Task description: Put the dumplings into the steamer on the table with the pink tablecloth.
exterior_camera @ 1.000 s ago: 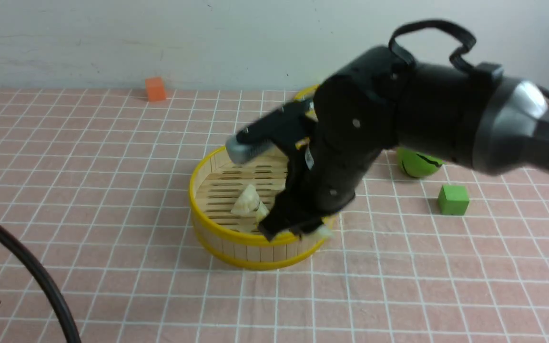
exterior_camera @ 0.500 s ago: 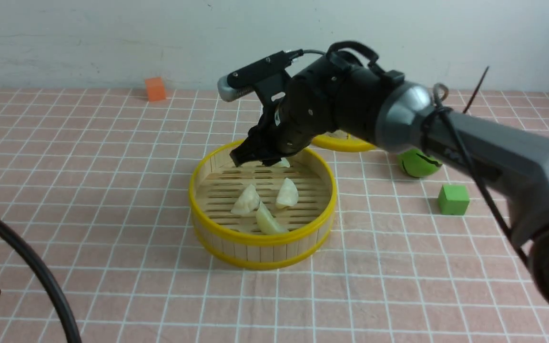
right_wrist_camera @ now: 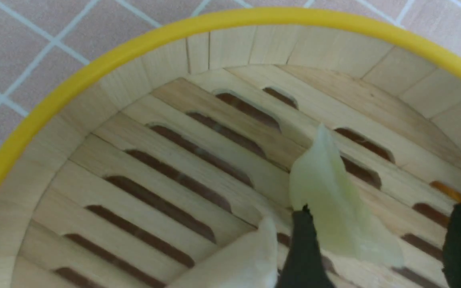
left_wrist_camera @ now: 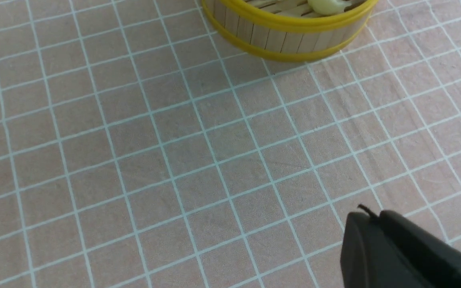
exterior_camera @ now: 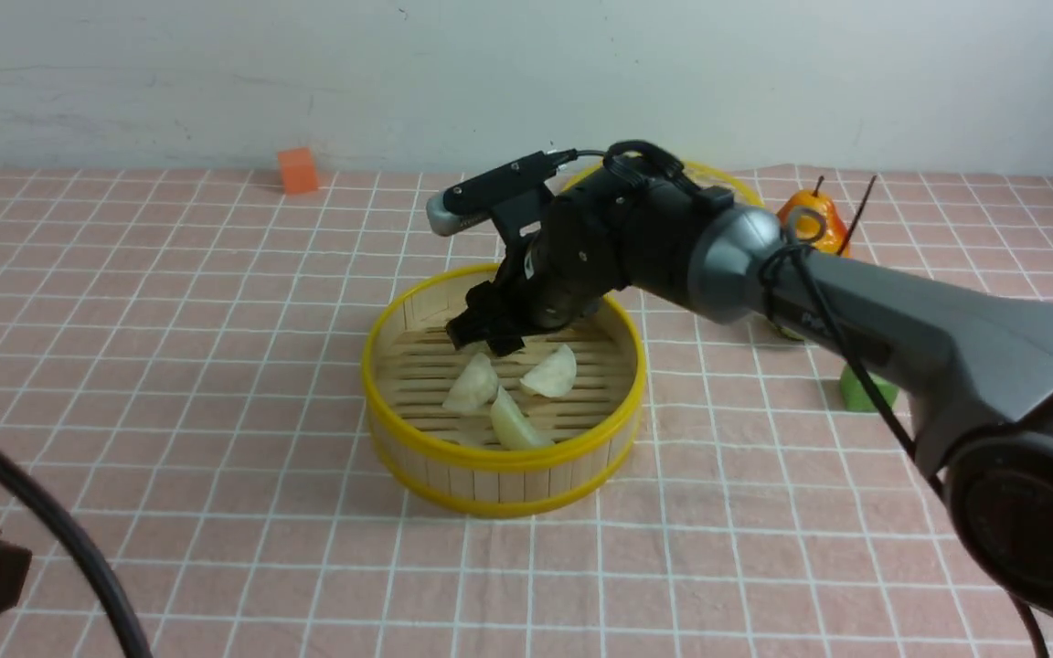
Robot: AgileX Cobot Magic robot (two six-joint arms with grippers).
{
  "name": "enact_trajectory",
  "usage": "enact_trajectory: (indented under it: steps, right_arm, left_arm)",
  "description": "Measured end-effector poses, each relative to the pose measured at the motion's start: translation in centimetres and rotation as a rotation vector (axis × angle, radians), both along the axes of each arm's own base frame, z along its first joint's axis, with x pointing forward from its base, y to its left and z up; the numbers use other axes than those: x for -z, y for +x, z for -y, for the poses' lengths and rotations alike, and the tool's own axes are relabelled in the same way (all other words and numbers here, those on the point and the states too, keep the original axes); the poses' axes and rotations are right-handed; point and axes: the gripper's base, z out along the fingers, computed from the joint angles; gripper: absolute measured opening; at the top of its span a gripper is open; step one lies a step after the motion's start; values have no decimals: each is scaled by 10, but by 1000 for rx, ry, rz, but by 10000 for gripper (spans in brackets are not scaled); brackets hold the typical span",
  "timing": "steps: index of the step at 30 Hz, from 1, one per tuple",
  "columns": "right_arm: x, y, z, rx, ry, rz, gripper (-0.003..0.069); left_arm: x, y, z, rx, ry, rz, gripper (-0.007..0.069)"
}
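The steamer point(exterior_camera: 396, 429) stands mid-table on the pink tablecloth point(exterior_camera: 170, 366). Three dumplings lie on its floor in the front view: one at the left point(exterior_camera: 472, 384), one at the right point(exterior_camera: 552, 373), one nearest me point(exterior_camera: 513, 425). My right gripper point(exterior_camera: 485, 336) reaches down inside the steamer's far part. In the right wrist view it point(right_wrist_camera: 380, 208) is open, with one dumpling point(right_wrist_camera: 334, 208) lying loose on the slats between the fingers and another point(right_wrist_camera: 238, 264) beside it. My left gripper point(left_wrist_camera: 374, 216) is shut and empty, high over the cloth in front of the steamer point(left_wrist_camera: 290, 38).
An orange cube point(exterior_camera: 297, 171) sits at the back left. Behind my right arm are the yellow-rimmed lid point(exterior_camera: 718, 178) and an orange fruit point(exterior_camera: 814, 219). A green cube point(exterior_camera: 856, 391) shows partly under the arm. A black cable point(exterior_camera: 60, 539) crosses the near left corner.
My right arm swung from the steamer's near rim to its far side and lowered in. The dumpling it carried left its jaws, which now stand open.
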Motion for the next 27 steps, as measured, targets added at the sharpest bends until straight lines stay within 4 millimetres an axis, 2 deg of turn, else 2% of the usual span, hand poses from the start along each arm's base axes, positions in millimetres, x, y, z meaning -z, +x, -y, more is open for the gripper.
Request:
enact_trajectory:
  steps: [2,5,6,8,9,10,14,16,19,22,25,26,27]
  right_arm:
    - [-18,-6,4,4,1,0,419]
    - [-82,-29,21,7,9,30,292]
    - [-94,-34,24,5,10,37,265]
    - [-130,-52,37,-7,8,62,171]
    - [-133,-54,38,-9,8,64,162]
    - [-161,-71,49,-30,8,81,91]
    - [-199,-105,70,-68,14,101,-15]
    - [-210,-121,80,-76,27,114,-21]
    - [-219,-155,100,-89,76,159,-22]
    - [-217,-192,122,-104,144,219,-22]
    - [-208,-227,144,-117,209,290,-20]
    - [-198,-242,154,-117,231,313,-20]
    - [-200,-249,159,-116,251,344,-20]
  left_arm:
    - [9,-5,-2,2,-18,21,21]
    - [31,-21,-7,9,-107,106,21]
    - [36,-23,-8,10,-126,124,21]
    - [47,-30,-10,11,-180,190,21]
    - [46,-31,-11,11,-187,203,21]
    - [55,-35,-13,9,-224,250,22]
    - [66,-40,-16,2,-281,331,27]
    - [70,-41,-16,0,-292,345,29]
    - [75,-40,-16,-1,-292,340,31]
    - [76,-40,-15,-1,-290,335,36]
    - [77,-40,-15,-2,-291,334,38]
    - [77,-40,-15,-2,-291,333,39]
    - [77,-40,-15,-2,-291,333,38]
